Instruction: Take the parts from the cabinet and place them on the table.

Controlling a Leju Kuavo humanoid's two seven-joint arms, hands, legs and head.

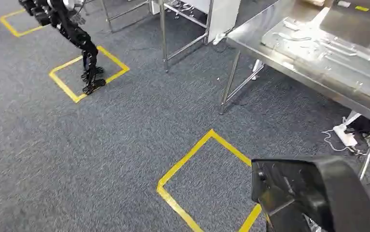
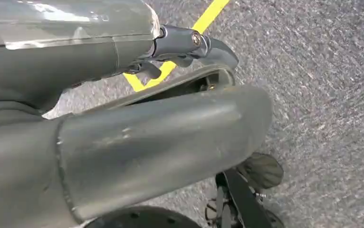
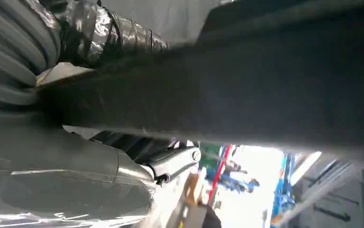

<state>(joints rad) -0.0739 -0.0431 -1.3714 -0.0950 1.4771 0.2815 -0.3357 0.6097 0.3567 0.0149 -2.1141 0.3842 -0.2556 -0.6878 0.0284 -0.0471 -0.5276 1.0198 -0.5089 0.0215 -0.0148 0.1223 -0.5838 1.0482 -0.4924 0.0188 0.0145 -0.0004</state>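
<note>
1. Nearest the viewer, a large black part (image 1: 318, 193) hangs above the floor at the lower right of the head view, off the steel table (image 1: 265, 43).
2. The right hand (image 3: 75, 161) holds this black part (image 3: 246, 90), which runs as a long dark bar between the thumb and the rest of the hand.
3. The left hand (image 2: 161, 137) hangs over the carpet, holding nothing, with its thumb apart from its fingers (image 2: 189, 45).
4. Silver sheet-metal parts (image 1: 328, 48) lie on the table, back from its near edge.
5. Grey carpet (image 1: 125, 145) covers the floor, and a yellow taped square (image 1: 192, 159) lies just beside the black part.
6. Only a little carpet separates that square from the table legs.
7. Farther off, another dark robot (image 1: 72, 29) stands in a second taped square (image 1: 64, 87).
8. A metal frame (image 1: 173, 29) stands at the far edge, and a white power strip (image 1: 346, 136) lies under the table.
</note>
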